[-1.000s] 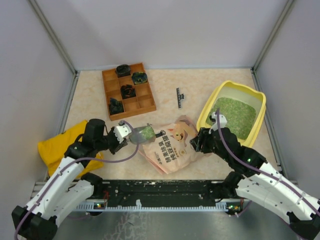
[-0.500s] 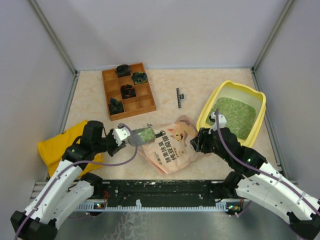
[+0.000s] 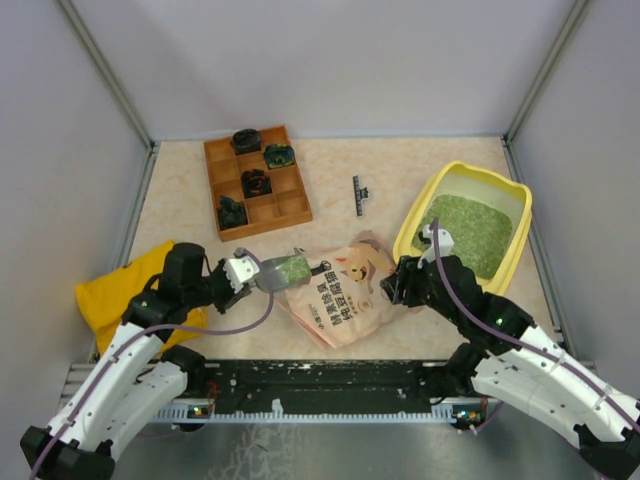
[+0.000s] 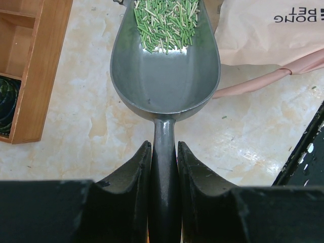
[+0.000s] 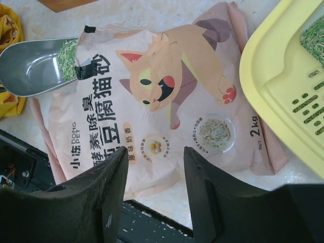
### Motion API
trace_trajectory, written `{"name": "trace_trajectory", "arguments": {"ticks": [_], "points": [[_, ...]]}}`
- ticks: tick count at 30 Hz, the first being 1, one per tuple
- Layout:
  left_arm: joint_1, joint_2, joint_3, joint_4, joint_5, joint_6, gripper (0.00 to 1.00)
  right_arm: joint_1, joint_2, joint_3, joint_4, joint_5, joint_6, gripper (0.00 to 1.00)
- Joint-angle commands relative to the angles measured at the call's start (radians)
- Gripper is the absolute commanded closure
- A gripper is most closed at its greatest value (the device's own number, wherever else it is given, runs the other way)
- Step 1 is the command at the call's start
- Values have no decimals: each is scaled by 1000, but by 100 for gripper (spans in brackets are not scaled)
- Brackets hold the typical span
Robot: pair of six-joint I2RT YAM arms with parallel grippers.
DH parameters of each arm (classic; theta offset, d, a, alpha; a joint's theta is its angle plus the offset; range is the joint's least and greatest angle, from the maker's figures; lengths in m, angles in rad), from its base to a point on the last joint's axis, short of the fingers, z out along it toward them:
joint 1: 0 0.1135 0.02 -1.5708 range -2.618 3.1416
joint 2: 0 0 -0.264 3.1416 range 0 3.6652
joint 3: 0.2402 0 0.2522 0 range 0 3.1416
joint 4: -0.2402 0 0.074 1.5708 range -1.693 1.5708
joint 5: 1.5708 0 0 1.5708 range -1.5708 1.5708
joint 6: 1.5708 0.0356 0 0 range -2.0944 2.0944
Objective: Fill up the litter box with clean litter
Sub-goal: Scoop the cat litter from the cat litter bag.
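The yellow litter box [image 3: 480,170] stands at the right, with green clean litter [image 3: 470,228] spread inside. My left gripper [image 3: 245,272] is shut on the handle of a grey scoop [image 3: 283,270], held level above the table beside the pink pouch [image 3: 345,290]. In the left wrist view the fingers [image 4: 139,172] clamp the handle, and the scoop bowl [image 4: 164,81] carries clean litter [image 4: 166,23] at its far end. My right gripper [image 5: 154,157] hangs open over the pouch [image 5: 167,101], holding nothing, with the litter box rim [image 5: 276,91] just to its right.
A brown wooden compartment tray [image 3: 290,205] with dark items sits at the back left. A yellow cloth bag [image 3: 110,295] lies under the left arm. A small black part [image 3: 358,195] lies mid-table. A black rail [image 3: 320,385] runs along the near edge.
The left arm has drawn back slightly toward the near edge, the scoop staying almost in place. The right arm has not moved.
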Motion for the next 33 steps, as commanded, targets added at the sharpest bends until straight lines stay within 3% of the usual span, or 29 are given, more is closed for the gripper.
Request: {"name": "trace_trajectory", "arguments": {"ticks": [1, 33], "points": [[5, -26, 26, 6, 28, 22, 99, -6, -4, 22, 38, -2, -16, 52], [5, -105, 73, -49, 11, 35, 99, -6, 35, 43, 39, -21, -16, 52]]}}
